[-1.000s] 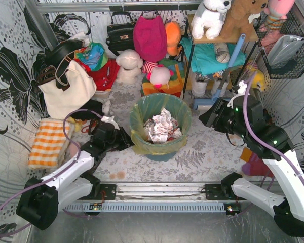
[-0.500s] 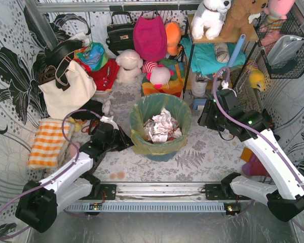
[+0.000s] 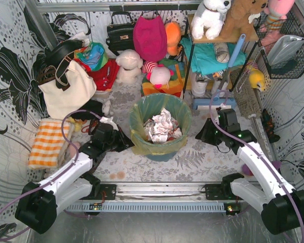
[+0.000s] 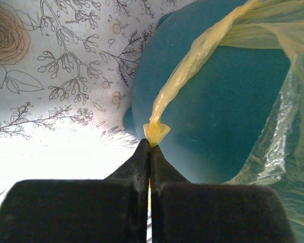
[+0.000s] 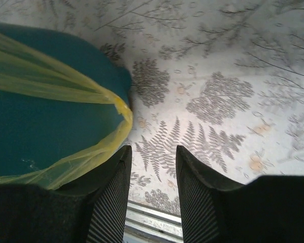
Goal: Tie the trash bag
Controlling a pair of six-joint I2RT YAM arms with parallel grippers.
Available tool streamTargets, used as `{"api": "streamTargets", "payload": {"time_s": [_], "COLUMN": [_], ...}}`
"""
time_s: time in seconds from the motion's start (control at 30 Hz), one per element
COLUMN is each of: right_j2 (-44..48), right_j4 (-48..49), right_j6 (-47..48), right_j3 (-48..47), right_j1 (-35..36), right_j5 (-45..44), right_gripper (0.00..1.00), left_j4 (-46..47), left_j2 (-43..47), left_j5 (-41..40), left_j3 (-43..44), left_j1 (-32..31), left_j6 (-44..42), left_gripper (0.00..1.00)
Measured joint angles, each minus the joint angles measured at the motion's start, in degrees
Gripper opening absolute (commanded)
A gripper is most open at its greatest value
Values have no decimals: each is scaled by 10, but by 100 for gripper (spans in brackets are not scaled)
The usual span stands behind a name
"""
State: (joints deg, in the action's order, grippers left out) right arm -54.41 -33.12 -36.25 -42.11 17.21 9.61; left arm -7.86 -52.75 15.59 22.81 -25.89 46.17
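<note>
Change: right arm is coming down and in from the shelf side toward the teal bin (image 3: 159,154), while the left jaws are now closing up from a part-open gap.
Bag position: the trash bag (image 3: 141,143) is lining the bin, sitting between the two grippers, crumpled paper (image 3: 162,126) showing in its mouth.
Left gripper (image 4: 150,144): it is pinching shut on a twisted yellow corner of the bag, and a strand is stretching from the fingertips up across the bin wall.
Right gripper (image 5: 152,152): it is hanging just right of the bin with its jaws partly apart, only the floral surface (image 5: 218,101) showing between them; the bag's yellow loop is lying just beside the tip of one finger (image 5: 114,177).
</note>
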Motion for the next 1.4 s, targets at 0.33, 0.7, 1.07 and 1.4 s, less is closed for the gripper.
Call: {"api": "streamTargets", "payload": {"time_s": [0.33, 0.7, 1.07, 1.4], "right_j2": [-19, -80, -116, -149], "right_j4": [192, 319, 414, 468], "right_j6": [14, 11, -13, -35], "right_j3": [94, 144, 173, 193], "right_j1": [-1, -1, -1, -2], "right_j5": [113, 162, 194, 209], "right_gripper": [39, 37, 33, 22], "left_j4": [-30, -43, -48, -48], "left_j2": [1, 20, 17, 12], "left_j5": [-1, -1, -1, -1], "left_j3": [16, 18, 19, 19], "left_j1": [0, 0, 0, 0], "left_j6": [-5, -6, -5, -4], "left_gripper": [0, 0, 0, 0]}}
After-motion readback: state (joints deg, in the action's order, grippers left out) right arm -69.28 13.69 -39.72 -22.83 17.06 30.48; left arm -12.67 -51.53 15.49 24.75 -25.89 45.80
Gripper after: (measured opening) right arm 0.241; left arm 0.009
